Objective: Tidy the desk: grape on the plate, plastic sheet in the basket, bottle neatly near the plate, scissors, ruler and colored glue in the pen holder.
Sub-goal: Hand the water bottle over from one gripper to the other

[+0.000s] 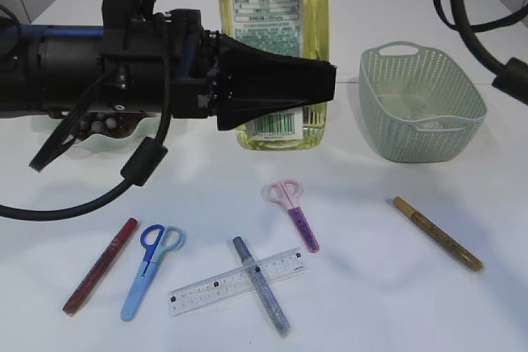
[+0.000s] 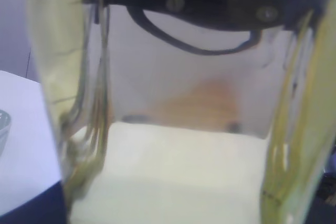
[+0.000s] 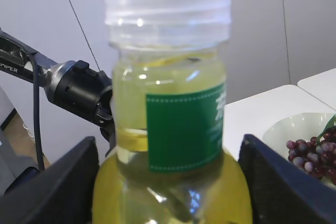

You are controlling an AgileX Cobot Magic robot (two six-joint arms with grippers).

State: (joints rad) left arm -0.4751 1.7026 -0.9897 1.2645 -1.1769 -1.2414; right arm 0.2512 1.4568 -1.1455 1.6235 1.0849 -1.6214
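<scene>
The bottle (image 1: 272, 14) of yellow liquid is held upright in the air, well above the table. My left gripper (image 1: 326, 88) is shut on its lower body, and the bottle (image 2: 184, 171) fills the left wrist view. My right gripper (image 3: 168, 192) stands open, its fingers (image 3: 52, 192) flanking the bottle's (image 3: 168, 129) shoulder below the white cap. Grapes (image 3: 315, 153) lie on the pale plate (image 3: 283, 129). On the near table lie pink scissors (image 1: 293, 208), blue scissors (image 1: 153, 265), a clear ruler (image 1: 206, 290) and red (image 1: 99, 265), silver (image 1: 260, 286) and gold (image 1: 437, 232) glue pens. The pen holder is out of view.
A mint-green basket (image 1: 421, 105) stands right of the bottle with something pale and clear (image 1: 441, 124) inside. My left arm (image 1: 82, 63) and its cable (image 1: 99, 195) stretch across the left half, hiding most of the plate (image 1: 103, 139).
</scene>
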